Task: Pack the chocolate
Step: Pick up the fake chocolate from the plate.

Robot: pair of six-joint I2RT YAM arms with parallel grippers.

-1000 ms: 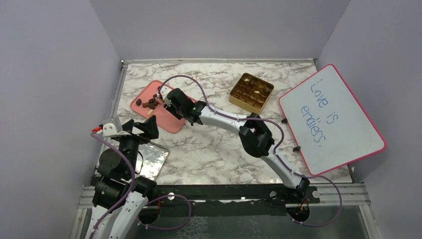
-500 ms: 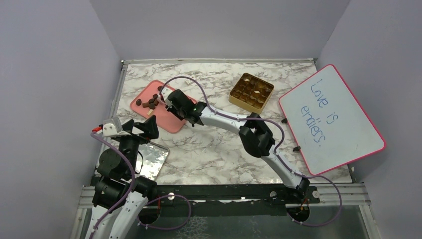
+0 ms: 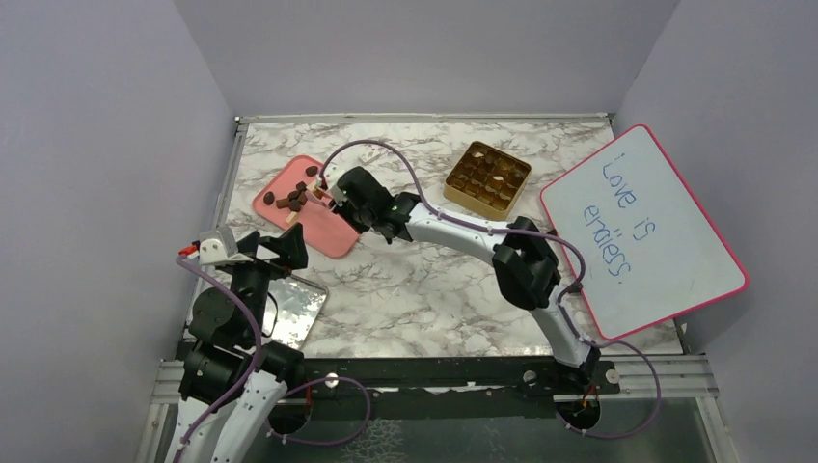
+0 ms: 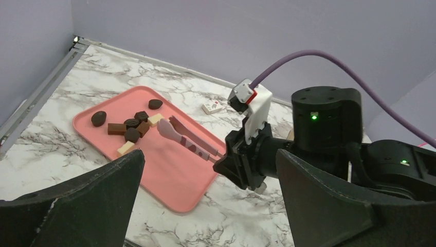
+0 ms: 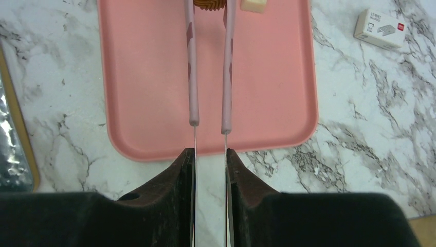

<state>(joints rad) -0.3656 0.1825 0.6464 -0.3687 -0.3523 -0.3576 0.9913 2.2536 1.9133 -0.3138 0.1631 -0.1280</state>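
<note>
Right gripper [image 5: 210, 159] is clamping the tweezers [image 5: 192, 77], squeezing them tighter than 1 second ago, while its arm is drawing back to the right. The chocolate [image 4: 131, 126] is sitting piled on the pink tray [image 4: 169, 180]. The tweezer tips are bracketing 1 brown piece [image 5: 208, 4], contact cropped from view. Judging: the pinch is being made, and the carry to the gold box [image 3: 487, 178] is pending. Left gripper [image 4: 210, 159] is hanging wide apart, empty.

Chocolate [image 4: 132, 135] — dark and cream pieces — clustered on the pink tray [image 4: 175, 180].
</note>
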